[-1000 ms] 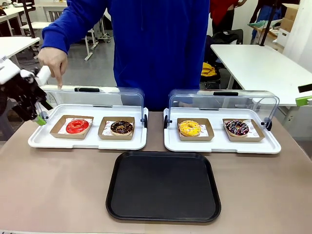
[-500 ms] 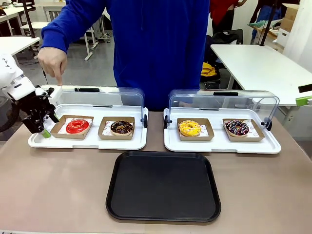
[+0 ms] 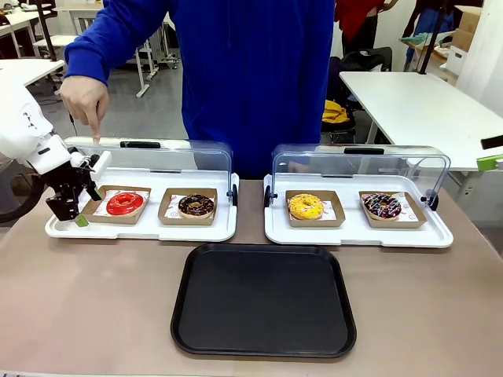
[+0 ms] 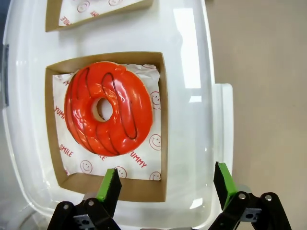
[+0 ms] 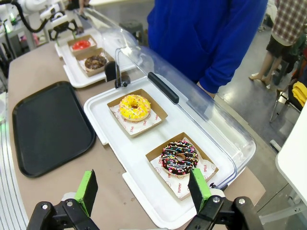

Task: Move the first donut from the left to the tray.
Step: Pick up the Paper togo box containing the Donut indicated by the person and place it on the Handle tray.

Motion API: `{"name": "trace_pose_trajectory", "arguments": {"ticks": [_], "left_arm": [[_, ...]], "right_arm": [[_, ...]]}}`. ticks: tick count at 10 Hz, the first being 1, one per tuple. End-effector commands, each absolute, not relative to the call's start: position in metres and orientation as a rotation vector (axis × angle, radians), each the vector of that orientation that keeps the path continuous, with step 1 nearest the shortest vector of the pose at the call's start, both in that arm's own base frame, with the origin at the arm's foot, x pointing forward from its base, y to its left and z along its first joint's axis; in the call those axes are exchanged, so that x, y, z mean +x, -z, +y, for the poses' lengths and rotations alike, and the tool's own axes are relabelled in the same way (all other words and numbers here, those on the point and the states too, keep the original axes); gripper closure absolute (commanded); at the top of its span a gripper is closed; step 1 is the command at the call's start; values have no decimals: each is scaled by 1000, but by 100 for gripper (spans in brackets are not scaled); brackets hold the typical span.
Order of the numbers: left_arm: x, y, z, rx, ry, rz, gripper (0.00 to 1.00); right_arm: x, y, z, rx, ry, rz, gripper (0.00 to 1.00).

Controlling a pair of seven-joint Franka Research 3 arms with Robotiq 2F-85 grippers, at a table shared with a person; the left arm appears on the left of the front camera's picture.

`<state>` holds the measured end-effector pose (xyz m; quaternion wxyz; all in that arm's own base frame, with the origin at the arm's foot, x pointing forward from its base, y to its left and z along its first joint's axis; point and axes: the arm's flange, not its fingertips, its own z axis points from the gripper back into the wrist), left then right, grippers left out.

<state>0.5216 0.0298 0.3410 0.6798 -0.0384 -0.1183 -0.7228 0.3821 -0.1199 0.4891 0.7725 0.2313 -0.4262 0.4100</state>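
The red glazed donut (image 3: 125,203) lies in its brown cardboard holder (image 3: 97,209) at the left end of the left white tray (image 3: 141,231). Seen from the left wrist, the red donut (image 4: 108,115) sits just ahead of my open left gripper (image 4: 165,184), whose fingers straddle the holder's near edge (image 4: 144,189) and the tray rim. From the front, my left gripper (image 3: 78,210) hovers at the tray's left end, beside the holder. The black tray (image 3: 264,299) rests at the table's front middle, also seen as the black tray (image 5: 48,127). My right gripper (image 5: 144,191) is open high up to the right of the right white tray.
A chocolate donut (image 3: 196,206) sits beside the red one. The right white tray (image 3: 357,232) holds a yellow donut (image 3: 306,206) and a sprinkled donut (image 3: 382,206). Both clear lids (image 3: 157,157) stand raised. A person in blue stands opposite, one hand (image 3: 85,100) pointing down over the left tray.
My left gripper has swung right and down from beyond the tray's left edge to the rim beside the red donut's holder. The person's hand has stayed put.
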Motion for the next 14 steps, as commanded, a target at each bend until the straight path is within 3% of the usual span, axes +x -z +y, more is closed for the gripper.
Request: {"name": "trace_pose_trajectory", "arguments": {"ticks": [1,7,10,11,14], "left_arm": [[520,-330,30,-30,1646,-254,0],[529,-314,32,20,1637,-268,0],[529,-315,31,-25,1652,-230,89],[528,-316,30,-24,1654,-223,100],[527,-318,30,-17,1638,-203,98]], "right_arm": [[386,-490,-121,504,-903,-962,0],[386,-490,-121,504,-903,-962,0],[386,-490,-121,504,-903,-962,0],[386,-490,-121,504,-903,-962,0],[386,-490,-121,504,-903,-962,0]]}}
